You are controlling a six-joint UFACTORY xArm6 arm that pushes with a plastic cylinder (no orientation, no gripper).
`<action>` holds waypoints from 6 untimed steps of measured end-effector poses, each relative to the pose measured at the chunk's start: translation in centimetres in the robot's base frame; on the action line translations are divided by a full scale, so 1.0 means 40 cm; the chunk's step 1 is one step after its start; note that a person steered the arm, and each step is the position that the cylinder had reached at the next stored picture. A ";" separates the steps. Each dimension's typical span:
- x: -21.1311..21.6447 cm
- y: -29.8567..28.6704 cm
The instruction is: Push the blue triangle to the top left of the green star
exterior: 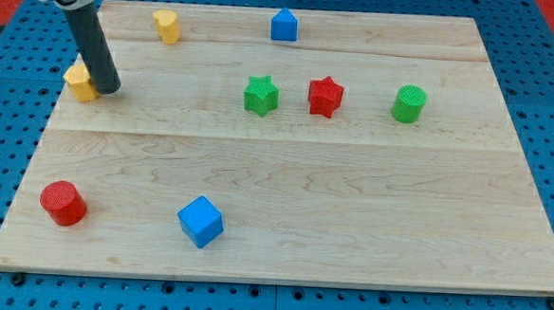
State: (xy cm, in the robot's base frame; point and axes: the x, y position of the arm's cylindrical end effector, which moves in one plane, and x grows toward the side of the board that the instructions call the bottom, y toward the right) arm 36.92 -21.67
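Wooden board [281,260] carries, nearest the view's bottom, a blue cube [200,221] and a red cylinder [63,204] at the left. Midway up stand the green star [260,94], a red star [325,96] just right of it and a green cylinder [409,104] further right, while at the left my tip [108,88] touches a yellow block [80,83]; no gripper shows. Farthest, near the top edge, sit a second yellow block [166,25] and the blue triangle [284,25], above and slightly right of the green star.

Tip: my tip [109,88] touches a yellow block [80,83] near the board's left edge.
Blue triangle [284,25]: top edge.
Green star [260,94]: beside red star [325,96].
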 end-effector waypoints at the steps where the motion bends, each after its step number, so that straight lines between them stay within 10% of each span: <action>1: -0.077 0.133; 4: -0.293 0.760; 6: -0.409 0.577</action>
State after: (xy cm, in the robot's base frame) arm 20.57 1.43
